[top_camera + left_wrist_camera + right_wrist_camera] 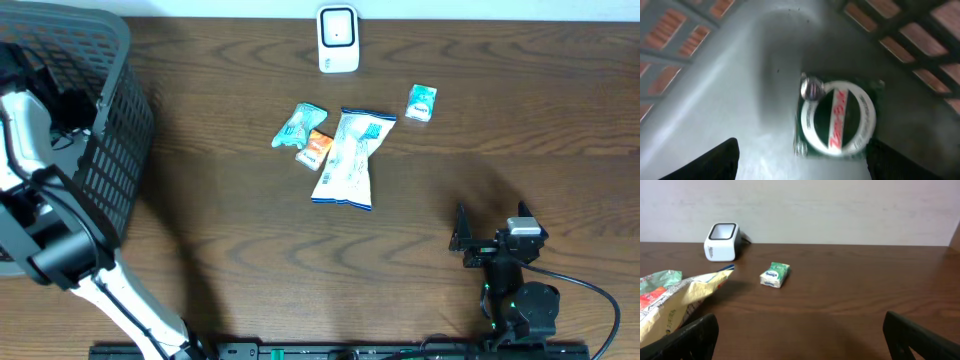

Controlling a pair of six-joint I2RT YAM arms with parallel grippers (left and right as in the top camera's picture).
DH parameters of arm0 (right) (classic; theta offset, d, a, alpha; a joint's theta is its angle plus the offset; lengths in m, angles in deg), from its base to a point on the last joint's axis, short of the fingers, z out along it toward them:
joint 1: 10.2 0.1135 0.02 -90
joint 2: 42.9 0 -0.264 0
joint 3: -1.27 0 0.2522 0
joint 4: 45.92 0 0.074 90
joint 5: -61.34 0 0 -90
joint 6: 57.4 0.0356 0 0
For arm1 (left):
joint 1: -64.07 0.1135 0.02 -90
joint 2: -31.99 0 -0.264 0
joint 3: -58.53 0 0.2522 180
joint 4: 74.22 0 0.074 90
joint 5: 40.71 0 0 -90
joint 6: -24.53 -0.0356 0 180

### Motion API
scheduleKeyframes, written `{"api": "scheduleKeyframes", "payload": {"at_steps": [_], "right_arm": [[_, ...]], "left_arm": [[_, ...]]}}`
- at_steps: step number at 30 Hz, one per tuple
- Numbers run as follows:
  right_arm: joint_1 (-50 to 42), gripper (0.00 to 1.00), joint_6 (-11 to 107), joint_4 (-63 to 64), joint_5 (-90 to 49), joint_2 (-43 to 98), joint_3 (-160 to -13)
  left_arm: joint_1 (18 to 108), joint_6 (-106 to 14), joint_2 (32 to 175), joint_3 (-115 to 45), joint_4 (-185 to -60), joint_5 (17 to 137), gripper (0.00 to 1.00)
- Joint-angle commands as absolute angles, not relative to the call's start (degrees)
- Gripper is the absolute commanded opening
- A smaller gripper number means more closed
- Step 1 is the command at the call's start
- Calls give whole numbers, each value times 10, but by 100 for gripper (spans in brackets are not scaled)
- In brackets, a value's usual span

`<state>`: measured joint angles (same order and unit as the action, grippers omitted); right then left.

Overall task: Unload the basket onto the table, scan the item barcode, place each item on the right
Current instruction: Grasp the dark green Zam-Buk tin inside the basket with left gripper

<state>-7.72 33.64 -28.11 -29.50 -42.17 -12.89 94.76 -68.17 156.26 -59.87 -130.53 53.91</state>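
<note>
One green tin (839, 119), perhaps, left-wrist only

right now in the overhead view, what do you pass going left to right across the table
grey basket → teal packet → white snack bag → small green pack → right gripper

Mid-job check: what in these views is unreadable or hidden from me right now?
- Left wrist view: the green-and-white item in the basket is blurred; small print and any barcode unreadable.
- Overhead: the left end effector is hidden by its arm and the basket wall.
- Overhead: print on the teal packet and small green pack is too small to read.
- Right wrist view: the large snack bag is cut off by the left edge.
</note>
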Motion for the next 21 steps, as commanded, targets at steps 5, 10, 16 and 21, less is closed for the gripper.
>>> {"api": "scheduleKeyframes", "payload": {"at_steps": [5, 10, 16, 21], "right_arm": [[-75, 99, 343, -279, -296, -423, -128], [-75, 99, 343, -279, -296, -423, -128], [-75, 99, 343, -279, -296, -423, -128], [-75, 99, 343, -279, -296, -423, -128]], "left_arm": [[949, -690, 1573, -604, -1246, 549, 81], [945, -714, 1580, -597, -1243, 578, 81], [943, -734, 1611, -588, -1243, 571, 88], [941, -733, 1633, -586, -1243, 553, 88]]}}
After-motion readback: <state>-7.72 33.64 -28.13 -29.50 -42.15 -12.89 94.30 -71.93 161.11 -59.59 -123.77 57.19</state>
